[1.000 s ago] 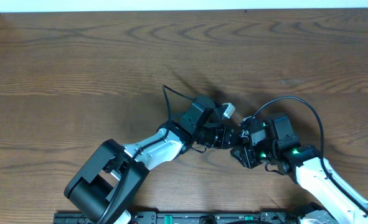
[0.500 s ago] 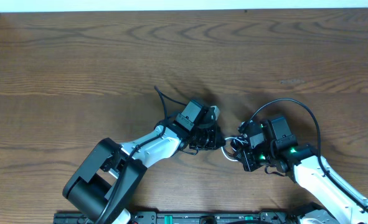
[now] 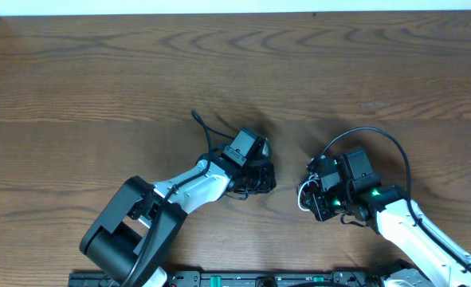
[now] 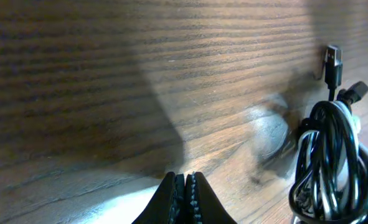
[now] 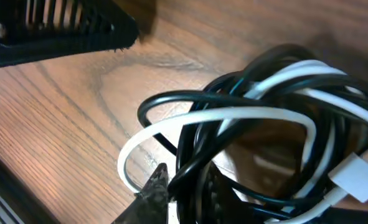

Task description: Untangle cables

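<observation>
The cables (image 3: 302,195) sat near the front of the desk (image 3: 100,80), right of centre, bunched at the tip of the right gripper (image 3: 309,194). From overhead only a small white loop showed beside it.

In the right wrist view the white cord (image 5: 233,114) and the black cord (image 5: 171,98) were wound through each other in several loose loops. The right gripper (image 5: 184,193) had its jaws clamped on black strands at the bottom of the coil. A white plug (image 5: 358,174) hung at the right edge of that view.

The left gripper (image 3: 265,175) lay just left of the bundle, apart from it, with bare wood between the two. Its jaws were pressed together on nothing, tips low over the desk (image 4: 78,74), as the left gripper (image 4: 185,185) showed in its own view. There the cables (image 4: 333,162) stood as an upright coil at the right edge. A black plug (image 4: 333,62) stuck up above the coil.
</observation>
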Controlling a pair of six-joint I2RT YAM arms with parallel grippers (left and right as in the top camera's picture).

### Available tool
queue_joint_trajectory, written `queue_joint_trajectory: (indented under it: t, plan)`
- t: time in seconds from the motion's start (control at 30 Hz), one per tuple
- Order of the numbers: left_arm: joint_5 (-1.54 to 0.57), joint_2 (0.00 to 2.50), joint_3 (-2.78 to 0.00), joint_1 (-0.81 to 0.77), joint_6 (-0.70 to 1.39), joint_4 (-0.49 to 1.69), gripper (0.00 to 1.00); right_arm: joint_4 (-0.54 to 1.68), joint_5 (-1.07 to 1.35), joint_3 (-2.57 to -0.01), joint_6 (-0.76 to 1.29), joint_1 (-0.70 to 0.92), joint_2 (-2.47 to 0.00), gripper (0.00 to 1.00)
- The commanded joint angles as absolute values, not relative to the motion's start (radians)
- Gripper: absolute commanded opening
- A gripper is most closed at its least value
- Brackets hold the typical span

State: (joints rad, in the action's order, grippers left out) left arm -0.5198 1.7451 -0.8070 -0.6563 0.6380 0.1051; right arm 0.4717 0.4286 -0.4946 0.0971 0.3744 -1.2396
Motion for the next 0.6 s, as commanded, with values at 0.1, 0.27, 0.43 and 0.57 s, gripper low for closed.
queue_joint_trajectory:
  t: [0.1, 0.27, 0.43, 0.57]
  plan:
    - [-0.776, 1.749, -0.804, -0.652, 0.561, -0.013, 0.17, 0.484, 0.421, -0.507, 0.1, 0.372, -1.244, 0.1]
    - [-0.981, 1.749, -0.804, -0.652, 0.488, -0.123, 0.32, 0.482, 0.421, -0.507, 0.1, 0.372, -1.244, 0.1]
    - [-0.971, 1.749, -0.804, -0.653, 0.463, -0.121, 0.33, 0.477, 0.421, -0.507, 0.1, 0.372, -1.244, 0.11]
    - [-0.893, 1.751, -0.802, -0.656, 0.464, -0.091, 0.32, 0.477, 0.421, -0.507, 0.1, 0.372, -1.244, 0.1]
